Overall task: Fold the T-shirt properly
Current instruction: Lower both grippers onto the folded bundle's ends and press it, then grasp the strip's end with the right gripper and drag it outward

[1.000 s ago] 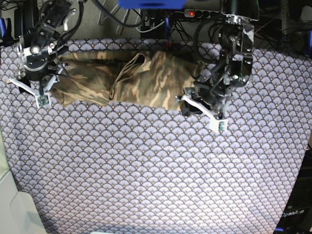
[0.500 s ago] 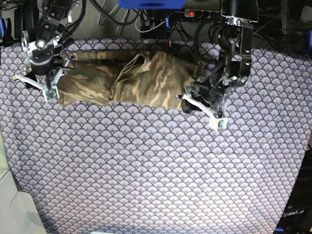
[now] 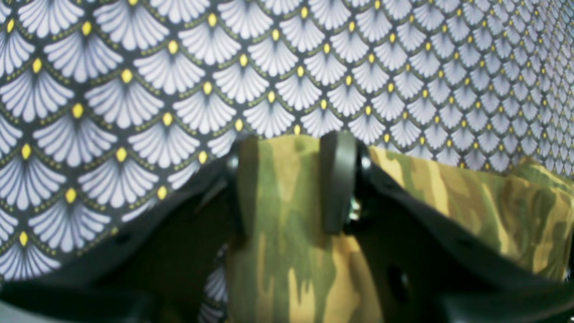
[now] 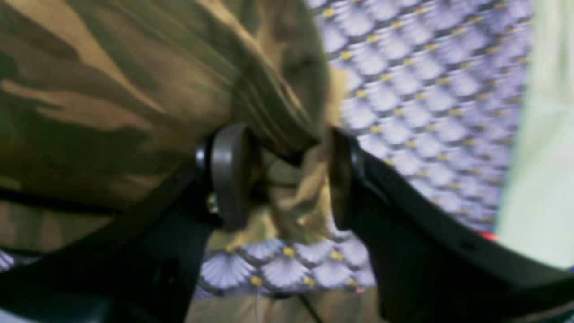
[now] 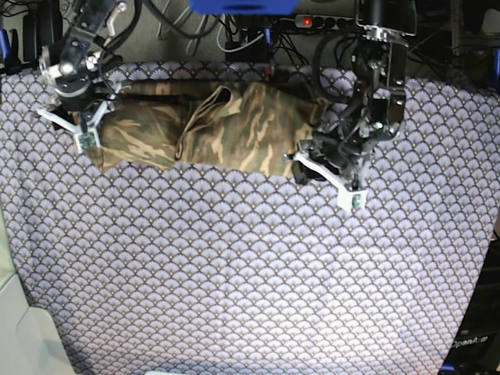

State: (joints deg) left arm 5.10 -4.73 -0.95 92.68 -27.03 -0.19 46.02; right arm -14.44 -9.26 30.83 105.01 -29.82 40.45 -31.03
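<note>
Right fingers (image 4: 278, 177): parted, a bunched fold of the T-shirt between them, contact unclear.
T-shirt (image 5: 234, 129): lies crumpled along the far side of the bench (image 5: 250, 273).
Left fingers (image 3: 291, 179): parted astride the shirt's edge, grip unclear.

We see the camouflage T-shirt (image 5: 211, 129) lying in a long crumpled band across the far side of the table (image 5: 250, 273), which is draped in a purple-grey fan-scale cloth. At our left, the right hand (image 5: 78, 125) sits over the shirt's end, its dark fingers (image 5: 84, 139) at the fabric. At our right, the left hand (image 5: 324, 168) presses at the shirt's other end, its white camera bracket reaching out over the cloth. Cables and a power strip (image 5: 316, 21) with a red light crowd the dark space behind the table.
</note>
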